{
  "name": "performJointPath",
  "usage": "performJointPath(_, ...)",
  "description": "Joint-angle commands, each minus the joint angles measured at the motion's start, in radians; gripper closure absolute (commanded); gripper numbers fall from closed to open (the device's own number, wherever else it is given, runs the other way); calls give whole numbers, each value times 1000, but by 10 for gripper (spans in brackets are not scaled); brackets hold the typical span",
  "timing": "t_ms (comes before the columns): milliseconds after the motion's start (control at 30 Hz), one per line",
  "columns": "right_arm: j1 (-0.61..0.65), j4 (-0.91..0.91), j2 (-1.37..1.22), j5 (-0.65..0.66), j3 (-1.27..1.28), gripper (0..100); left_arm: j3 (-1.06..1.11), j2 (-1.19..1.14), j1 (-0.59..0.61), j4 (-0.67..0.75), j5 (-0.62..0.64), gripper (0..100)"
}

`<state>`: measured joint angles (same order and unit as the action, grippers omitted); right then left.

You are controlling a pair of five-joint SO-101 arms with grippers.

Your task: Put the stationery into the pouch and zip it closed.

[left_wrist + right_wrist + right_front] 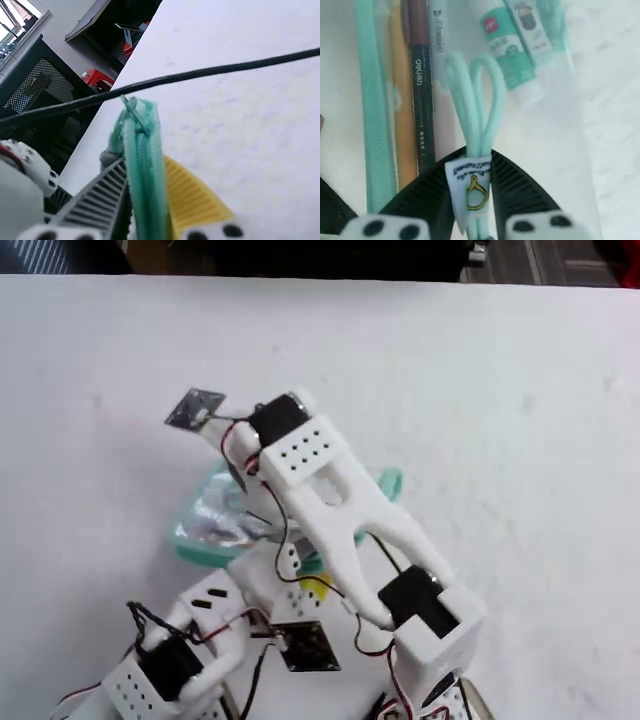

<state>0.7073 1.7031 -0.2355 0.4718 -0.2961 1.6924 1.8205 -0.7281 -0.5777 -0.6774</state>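
A clear pouch with teal trim lies on the white table, partly under the right arm. Through its clear wall I see pens and a glue stick. My right gripper has black fingers shut on the teal zipper cord, just above its white tag. In the high view this gripper points down at the pouch's far end. My left gripper, one finger grey and one yellow, is shut on the pouch's teal edge, at the near end.
The right arm's white links cross diagonally over the pouch. A black cable hangs across the left wrist view. The table's far edge borders a dark floor. Bare tabletop lies to the right and behind.
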Motion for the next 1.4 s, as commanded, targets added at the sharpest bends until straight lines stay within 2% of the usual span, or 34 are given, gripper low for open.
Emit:
performJointPath(0,-19,24,90,-58,-126,981,2,4,36,5,-6,976)
performJointPath(167,-84,24,183,-157,-272,981,2,4,36,5,-6,976)
performJointPath(367,-148,24,323,-183,-276,981,2,4,45,6,-6,976)
performJointPath(533,-217,24,496,-176,-244,981,0,4,166,127,14,976)
performJointPath(767,-343,22,788,-175,-3,981,-6,4,314,285,259,976)
performJointPath(900,-444,22,955,-173,146,981,-46,4,358,288,404,976)
performJointPath(1000,-452,22,1058,-121,313,976,-64,4,358,288,486,976)
performJointPath(1067,-435,22,1118,-97,428,938,-80,4,351,288,516,976)
performJointPath(1167,-438,22,1210,-84,582,793,-112,4,331,276,569,976)
performJointPath(1267,-432,22,1316,35,690,654,-181,4,277,186,591,976)
performJointPath(1367,-441,15,1438,121,738,652,-250,4,208,75,591,976)
